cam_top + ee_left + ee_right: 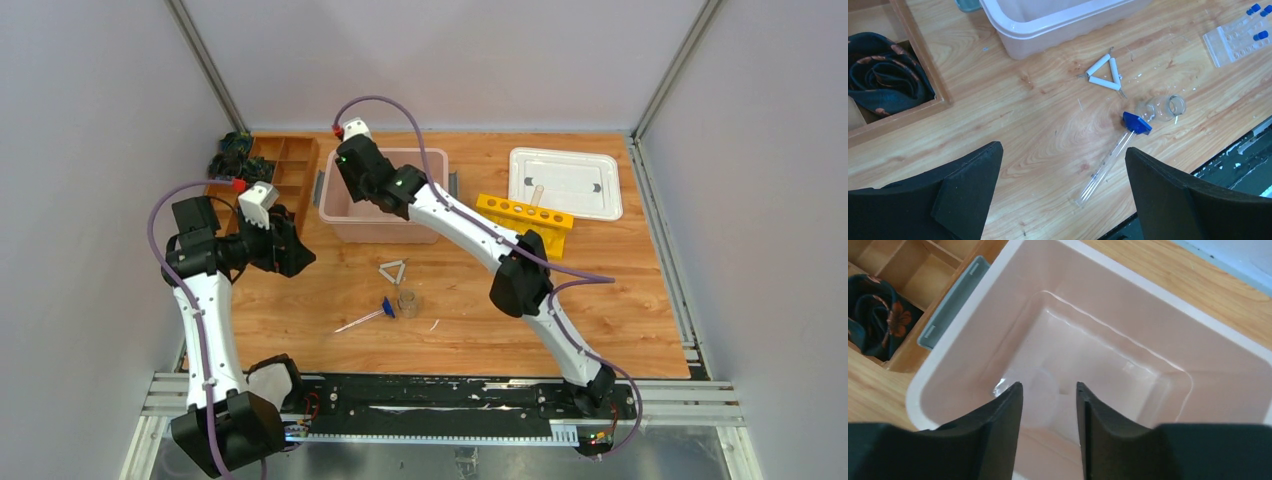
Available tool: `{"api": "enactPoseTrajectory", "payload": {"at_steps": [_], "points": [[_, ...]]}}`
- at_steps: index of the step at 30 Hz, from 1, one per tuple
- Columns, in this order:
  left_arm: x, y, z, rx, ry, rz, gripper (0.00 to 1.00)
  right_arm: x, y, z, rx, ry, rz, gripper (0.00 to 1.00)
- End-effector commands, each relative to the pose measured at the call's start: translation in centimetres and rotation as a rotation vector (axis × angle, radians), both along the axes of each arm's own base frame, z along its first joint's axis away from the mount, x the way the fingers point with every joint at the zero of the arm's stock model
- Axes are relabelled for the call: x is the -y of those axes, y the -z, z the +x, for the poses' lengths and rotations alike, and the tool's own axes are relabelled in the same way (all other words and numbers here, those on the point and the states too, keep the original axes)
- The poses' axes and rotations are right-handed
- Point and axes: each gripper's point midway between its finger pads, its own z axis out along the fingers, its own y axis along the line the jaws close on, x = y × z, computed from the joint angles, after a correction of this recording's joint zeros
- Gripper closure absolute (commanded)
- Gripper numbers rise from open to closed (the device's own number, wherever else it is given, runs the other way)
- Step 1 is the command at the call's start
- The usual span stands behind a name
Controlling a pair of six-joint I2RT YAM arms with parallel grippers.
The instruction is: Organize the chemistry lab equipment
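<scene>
The right fingers hang over the pink bin, parted a little and holding nothing. Below them a clear rounded piece lies on the bin's floor, too blurred to name. The left fingers are spread wide and empty above the worktop, near the wooden tray. On the worktop are the pale triangle, the tiny beaker standing upright, and just beside it the blue-capped glass tube. The vial tray sits further off, and the yellow rack stands near the bin.
</scene>
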Motion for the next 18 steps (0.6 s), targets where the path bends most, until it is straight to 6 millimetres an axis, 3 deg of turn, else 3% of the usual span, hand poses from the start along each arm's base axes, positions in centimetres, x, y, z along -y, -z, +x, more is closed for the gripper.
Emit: {"api": "enactPoseTrajectory", "payload": {"at_steps": [1, 6, 10, 12, 13, 14, 18], "points": [[0.0, 0.1, 0.1, -0.009, 0.013, 0.010, 0.00, 0.3, -5.7, 0.4, 0.022, -0.035, 0.165, 0.45], [0.3, -0.4, 0.3, -0.006, 0.018, -0.013, 0.00, 2.3, -9.2, -1.9, 0.044, -0.074, 0.191, 0.39], [0.5, -0.3, 0.3, -0.020, 0.020, -0.028, 0.01, 4.4, -9.3, -5.0, 0.010, -0.096, 0.178, 0.44], [0.6, 0.0, 0.2, -0.027, 0.026, -0.024, 0.01, 5.2, -8.6, -7.2, -0.007, -0.143, 0.178, 0.48], [0.7, 0.1, 0.2, -0.031, 0.029, -0.021, 0.01, 5.4, -7.4, -8.3, -0.018, -0.168, 0.163, 0.50], [0.8, 0.2, 0.2, -0.033, 0.032, -0.018, 0.01, 5.9, -4.9, -9.4, -0.046, -0.186, 0.123, 0.51], [1.1, 0.4, 0.1, -0.041, 0.043, -0.017, 0.02, 6.4, 0.3, -12.7, -0.135, -0.261, 0.073, 0.53]]}}
